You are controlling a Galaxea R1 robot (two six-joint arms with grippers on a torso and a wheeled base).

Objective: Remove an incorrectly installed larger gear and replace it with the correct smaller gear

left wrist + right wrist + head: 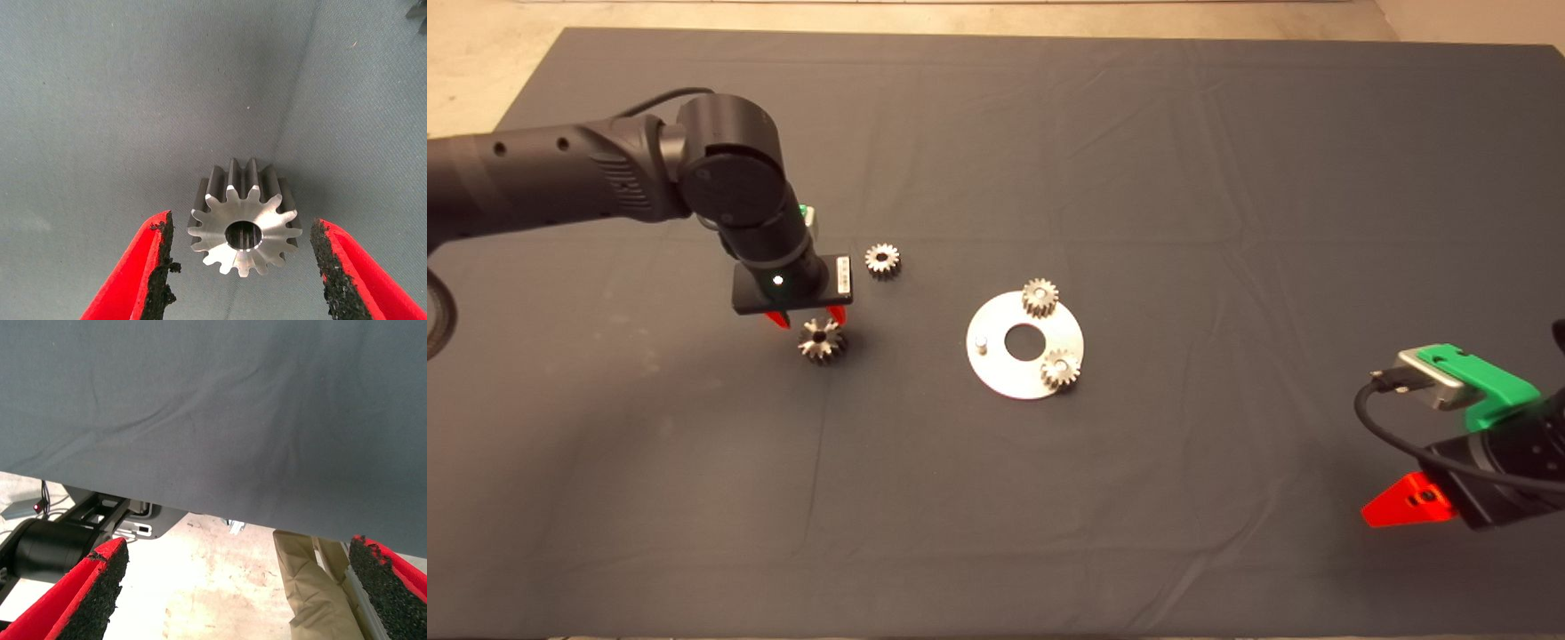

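My left gripper [243, 267] hangs spread around the larger gear [243, 227] on the mat [1138, 133], not touching. Could snag its teeth lifting. Right gripper [1409, 504] sits parked, spread.

The mat [1138, 178] is dark grey and plain all over. The larger gear [822, 341] is shiny silver-grey with a black hole in its middle. The smaller gear [882, 260], at about 1 o'clock from it, is silver too. The round plate [996, 369] is pale silver, and the two small gears on it match. The left end effector [808, 318] has red fingers with black pads [160, 267]. The right end effector [1409, 502] is green with red fingers. The arms are black. The floor [220, 587] is pale beige.
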